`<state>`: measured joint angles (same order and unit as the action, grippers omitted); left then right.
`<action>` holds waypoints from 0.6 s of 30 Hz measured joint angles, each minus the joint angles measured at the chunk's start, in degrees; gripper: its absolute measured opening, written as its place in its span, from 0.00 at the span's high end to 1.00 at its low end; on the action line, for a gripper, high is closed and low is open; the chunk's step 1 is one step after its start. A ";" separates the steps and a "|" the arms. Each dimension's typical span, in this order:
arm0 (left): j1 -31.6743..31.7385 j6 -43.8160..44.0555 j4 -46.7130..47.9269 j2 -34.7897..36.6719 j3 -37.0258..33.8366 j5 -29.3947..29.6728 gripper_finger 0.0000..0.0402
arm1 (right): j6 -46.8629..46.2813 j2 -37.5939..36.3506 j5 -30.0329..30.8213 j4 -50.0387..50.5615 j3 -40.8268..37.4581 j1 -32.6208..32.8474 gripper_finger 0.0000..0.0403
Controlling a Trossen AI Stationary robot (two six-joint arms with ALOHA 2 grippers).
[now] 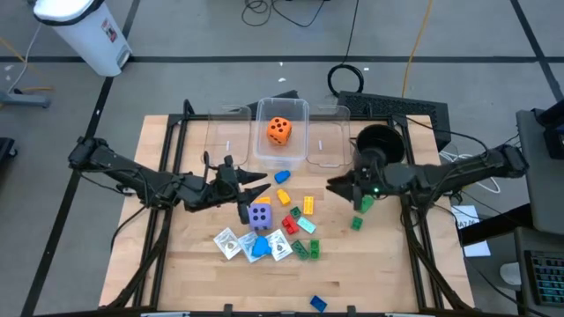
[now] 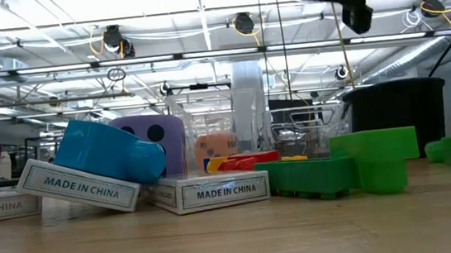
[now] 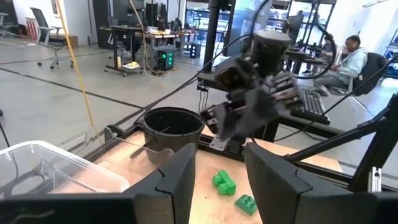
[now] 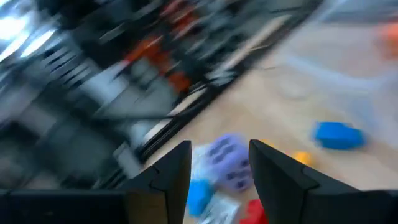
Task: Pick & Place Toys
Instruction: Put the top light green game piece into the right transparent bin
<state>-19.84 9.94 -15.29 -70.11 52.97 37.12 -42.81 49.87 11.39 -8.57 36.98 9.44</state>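
Note:
The toys lie loose on the wooden table (image 1: 176, 264): a purple die (image 1: 260, 216), white cards (image 1: 227, 242), and small bricks such as a blue one (image 1: 282, 176), a yellow one (image 1: 308, 205) and a green one (image 1: 361, 204). An orange die (image 1: 279, 130) rests on the floor of the clear bin (image 1: 282, 107). My left gripper (image 1: 262, 188) hovers open, level, left of the pile, nothing between its fingers (image 3: 177, 180). My right gripper (image 1: 333, 186) hovers open, right of the pile, facing the left one; its wrist view shows the purple die (image 4: 227, 163) beyond its fingers.
A black pot (image 1: 379, 141) stands at the far right, beside the clear bin. A lone blue brick (image 1: 317, 304) lies at the near edge. Another green brick (image 1: 356, 224) lies below my right gripper. Bare wood shows at the table's near left and near right.

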 joint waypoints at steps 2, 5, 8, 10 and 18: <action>0.00 0.34 0.02 0.00 0.00 0.00 0.64 | -0.26 -0.37 -3.77 4.49 1.27 -1.39 0.62; 0.00 0.53 0.01 0.00 0.00 0.13 0.64 | 2.44 0.35 -9.67 17.58 5.05 -2.93 0.65; 0.32 1.06 -0.05 0.00 0.00 0.64 0.64 | 9.28 2.13 -14.78 33.04 9.79 -3.81 0.67; 0.87 1.58 -0.61 0.00 0.00 0.89 0.64 | 16.71 3.71 -14.94 41.02 12.82 -3.90 0.68; 4.72 8.78 -2.42 0.00 0.00 0.96 0.64 | 53.47 8.32 -9.77 56.25 20.29 -3.79 0.70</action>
<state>-15.12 18.72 -17.72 -70.11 52.97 38.09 10.67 58.19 1.62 47.67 57.28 5.65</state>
